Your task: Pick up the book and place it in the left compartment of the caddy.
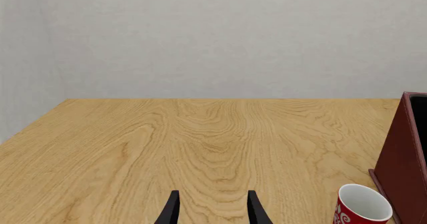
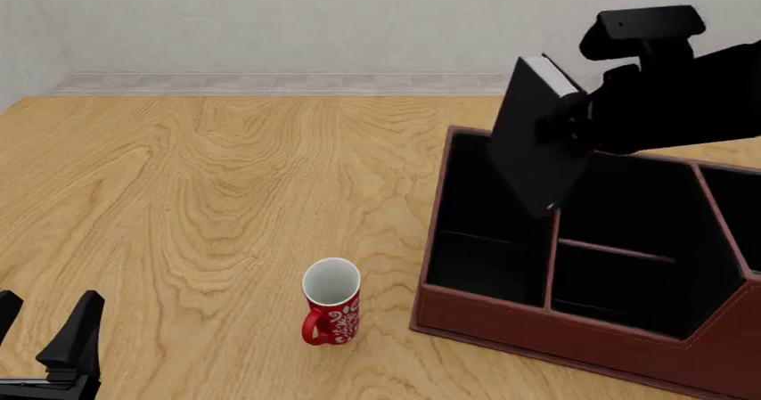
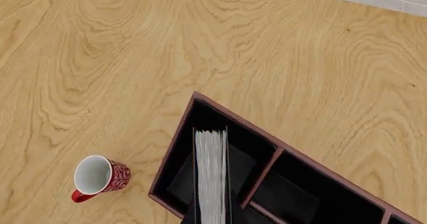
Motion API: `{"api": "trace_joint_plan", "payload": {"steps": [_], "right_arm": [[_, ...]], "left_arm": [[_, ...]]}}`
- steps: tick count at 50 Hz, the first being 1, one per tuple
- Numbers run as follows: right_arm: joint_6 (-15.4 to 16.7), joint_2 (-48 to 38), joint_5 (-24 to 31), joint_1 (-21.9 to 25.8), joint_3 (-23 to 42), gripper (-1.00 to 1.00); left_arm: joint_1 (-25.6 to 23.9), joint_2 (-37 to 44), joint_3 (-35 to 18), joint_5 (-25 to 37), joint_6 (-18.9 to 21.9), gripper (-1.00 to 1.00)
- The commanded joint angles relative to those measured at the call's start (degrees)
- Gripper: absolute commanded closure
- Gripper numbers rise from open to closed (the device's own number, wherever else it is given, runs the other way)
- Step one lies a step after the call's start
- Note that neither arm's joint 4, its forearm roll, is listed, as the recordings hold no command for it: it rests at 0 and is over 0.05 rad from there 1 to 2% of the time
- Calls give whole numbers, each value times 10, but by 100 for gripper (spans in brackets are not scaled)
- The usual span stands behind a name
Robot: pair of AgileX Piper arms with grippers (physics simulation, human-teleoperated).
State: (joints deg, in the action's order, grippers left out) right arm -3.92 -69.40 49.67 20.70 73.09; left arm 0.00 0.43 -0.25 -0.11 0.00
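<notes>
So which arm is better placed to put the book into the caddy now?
The right. Its gripper already holds the book, tilted, over the left compartment of the caddy. The left gripper is open, low near the table's front edge.

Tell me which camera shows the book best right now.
The front view: the book shows whole, tilted, held by the right end effector above the caddy. The right wrist view shows only its white page edges. The left wrist view misses it.

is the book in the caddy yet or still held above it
Still held above. The right tool holds the book tilted over the left compartment.
</notes>
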Motion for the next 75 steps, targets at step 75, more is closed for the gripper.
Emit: {"api": "trace_joint_plan", "payload": {"steps": [75], "right_arm": [[-25,-70,-89,27,-90,100]], "left_arm": [[0,0,0,0,0,-100]]}}
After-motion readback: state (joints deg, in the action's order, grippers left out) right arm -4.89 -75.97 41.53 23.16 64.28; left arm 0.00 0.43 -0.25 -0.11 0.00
